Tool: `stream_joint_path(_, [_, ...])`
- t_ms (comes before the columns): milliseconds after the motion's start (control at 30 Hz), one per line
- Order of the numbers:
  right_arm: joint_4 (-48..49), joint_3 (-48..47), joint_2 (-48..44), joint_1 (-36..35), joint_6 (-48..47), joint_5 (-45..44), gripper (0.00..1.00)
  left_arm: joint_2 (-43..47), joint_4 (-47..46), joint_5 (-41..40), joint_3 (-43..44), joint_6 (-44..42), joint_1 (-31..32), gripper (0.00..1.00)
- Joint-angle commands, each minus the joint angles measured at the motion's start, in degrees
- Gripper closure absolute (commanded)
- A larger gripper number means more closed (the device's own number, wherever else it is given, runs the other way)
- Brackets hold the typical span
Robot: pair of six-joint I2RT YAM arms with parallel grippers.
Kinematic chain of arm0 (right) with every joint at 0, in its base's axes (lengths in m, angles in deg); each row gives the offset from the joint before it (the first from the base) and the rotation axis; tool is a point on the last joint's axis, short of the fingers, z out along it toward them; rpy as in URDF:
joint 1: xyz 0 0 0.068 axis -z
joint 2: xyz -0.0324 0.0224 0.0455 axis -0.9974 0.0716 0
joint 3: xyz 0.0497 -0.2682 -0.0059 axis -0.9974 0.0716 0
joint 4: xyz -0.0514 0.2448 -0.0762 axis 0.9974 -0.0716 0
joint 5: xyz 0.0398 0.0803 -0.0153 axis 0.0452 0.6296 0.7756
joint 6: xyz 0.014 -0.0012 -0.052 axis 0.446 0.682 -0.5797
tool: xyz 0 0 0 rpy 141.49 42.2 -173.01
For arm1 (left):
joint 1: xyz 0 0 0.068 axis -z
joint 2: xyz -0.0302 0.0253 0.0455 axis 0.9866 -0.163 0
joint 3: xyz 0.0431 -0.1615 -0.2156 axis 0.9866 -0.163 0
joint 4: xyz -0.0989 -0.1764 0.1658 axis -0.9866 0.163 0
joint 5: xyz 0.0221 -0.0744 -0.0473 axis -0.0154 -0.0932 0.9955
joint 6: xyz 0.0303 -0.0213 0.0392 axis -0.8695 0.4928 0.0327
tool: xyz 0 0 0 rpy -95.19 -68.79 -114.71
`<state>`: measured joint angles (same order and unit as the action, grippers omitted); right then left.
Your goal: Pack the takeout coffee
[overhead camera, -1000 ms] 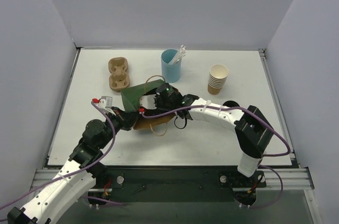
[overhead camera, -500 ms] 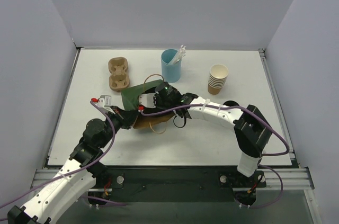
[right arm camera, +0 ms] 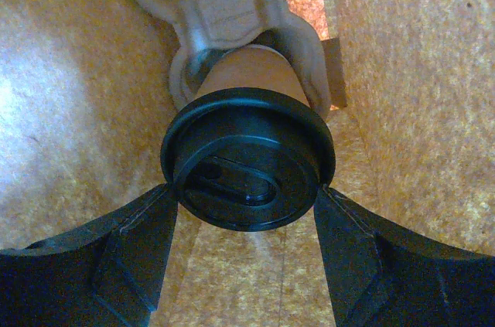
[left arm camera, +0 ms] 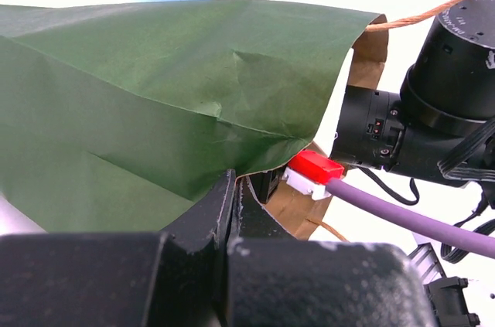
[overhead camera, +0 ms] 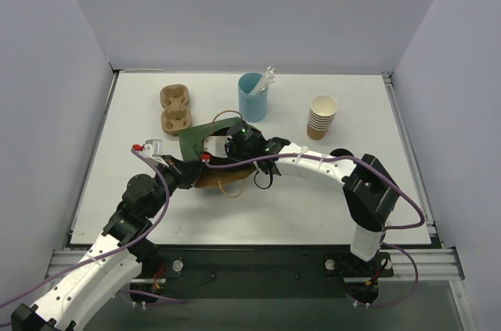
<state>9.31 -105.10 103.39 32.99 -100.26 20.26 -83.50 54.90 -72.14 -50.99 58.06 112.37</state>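
Green bag [overhead camera: 196, 137]: stands upright on the counter [overhead camera: 313, 206]; its brown lining shows at the open mouth, which faces up.
Left end effector [left arm camera: 235, 188]: jaws pressed together on an edge of the bag's mouth. In the left wrist view you see the paper pinched between them.
Right end effector [right arm camera: 246, 188]: sits inside the bag's mouth. Its fingers [right arm camera: 131, 250] are set wide, one on each side of the lid's rim and touching it, so it has hold of the takeout coffee.
Takeout coffee [right arm camera: 246, 153]: inside the bag, with brown lining around it. The black lid faces your right wrist camera and the tan cup body points deeper in. From above, the bag and arm hide it from you.
Light-blue cup [overhead camera: 252, 96]: upright with white sticks in it, just beyond the bag.
Stack of cream cups [overhead camera: 322, 117]: upright, well to the right of the bag.
Cardboard cup carrier [overhead camera: 175, 107]: near the bag, at the far left of the counter.
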Motion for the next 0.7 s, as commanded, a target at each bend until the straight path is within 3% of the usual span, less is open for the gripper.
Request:
stream_joint_path(0, [-2.4,-1.62,0.38,0.17,6.08,1.75,0.46,-0.45,1.15,2.83,2.66,1.66,0.33,1.0])
stream_joint_path(67, [-3.18,-1.63,-0.58,0.61,6.17,2.62,0.45,-0.62,1.15,1.34,2.75,2.54,0.33,1.0])
stream_joint_path(200, [-5.29,-2.06,-1.99,1.31,5.03,4.83,0.29,-1.06,0.8,1.34,3.01,2.63,0.33,1.0])
stream_joint_path(300, [-6.61,-2.85,-2.7,1.75,4.85,5.53,0.22,-1.33,1.06,1.34,3.36,2.72,0.33,1.0])
stream_joint_path(667, [-9.69,-4.61,-4.46,2.45,5.38,5.01,0.18,-2.12,3.78,0.11,5.21,3.95,0.33,1.0])
